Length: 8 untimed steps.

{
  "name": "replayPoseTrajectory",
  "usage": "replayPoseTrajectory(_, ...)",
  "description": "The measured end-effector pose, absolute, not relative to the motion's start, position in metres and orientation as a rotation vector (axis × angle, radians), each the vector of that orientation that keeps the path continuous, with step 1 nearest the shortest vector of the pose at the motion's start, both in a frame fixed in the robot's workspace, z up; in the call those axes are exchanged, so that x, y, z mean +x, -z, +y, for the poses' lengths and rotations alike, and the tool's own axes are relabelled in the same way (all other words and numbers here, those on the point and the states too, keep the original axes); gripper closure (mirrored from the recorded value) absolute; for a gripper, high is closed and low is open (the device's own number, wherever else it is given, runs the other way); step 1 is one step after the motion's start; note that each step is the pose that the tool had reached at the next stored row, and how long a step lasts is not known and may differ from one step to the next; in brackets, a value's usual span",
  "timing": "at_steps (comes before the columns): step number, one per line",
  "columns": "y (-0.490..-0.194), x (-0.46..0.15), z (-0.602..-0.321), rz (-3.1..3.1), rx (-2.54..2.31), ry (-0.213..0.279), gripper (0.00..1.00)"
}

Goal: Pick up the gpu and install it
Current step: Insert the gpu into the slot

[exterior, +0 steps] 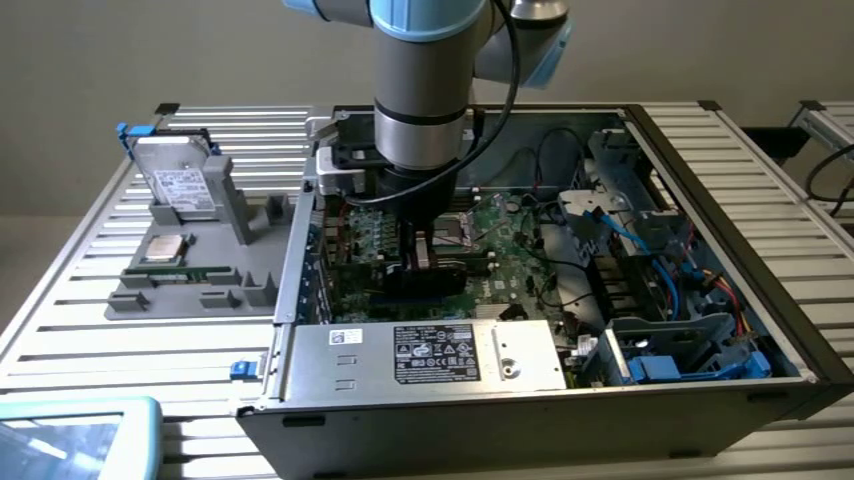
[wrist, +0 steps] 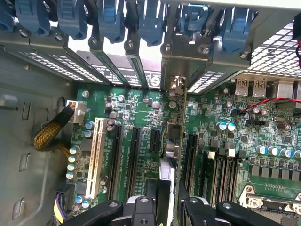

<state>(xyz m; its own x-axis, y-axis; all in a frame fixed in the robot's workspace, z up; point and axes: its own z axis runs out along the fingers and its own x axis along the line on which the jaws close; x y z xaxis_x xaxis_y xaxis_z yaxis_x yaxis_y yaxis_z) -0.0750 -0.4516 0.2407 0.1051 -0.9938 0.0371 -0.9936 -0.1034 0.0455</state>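
The gpu (wrist: 170, 155) stands on edge between the tool's (wrist: 164, 207) fingers, gripped, low over the green motherboard (wrist: 141, 141) among the black expansion slots (wrist: 134, 155). Around it sits the open computer case (exterior: 534, 400), with a silver power supply (exterior: 427, 355) along its near wall. The case rests on a slatted metal surface (exterior: 80, 330); to the exterior view's left, a grey parts holder (exterior: 187, 270) carries a hard drive (exterior: 180, 185).

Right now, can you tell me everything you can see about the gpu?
The gpu is a thin flat card, black on the face seen in the exterior view. It stands upright on edge over the green motherboard inside the open computer case. The gripper's jaws press on both of its sides.
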Motion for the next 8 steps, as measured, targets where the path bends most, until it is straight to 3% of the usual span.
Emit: replayPoseTrajectory(8,-0.2396,-0.075,-0.4516,-2.063,2.291,0.004,0.73)
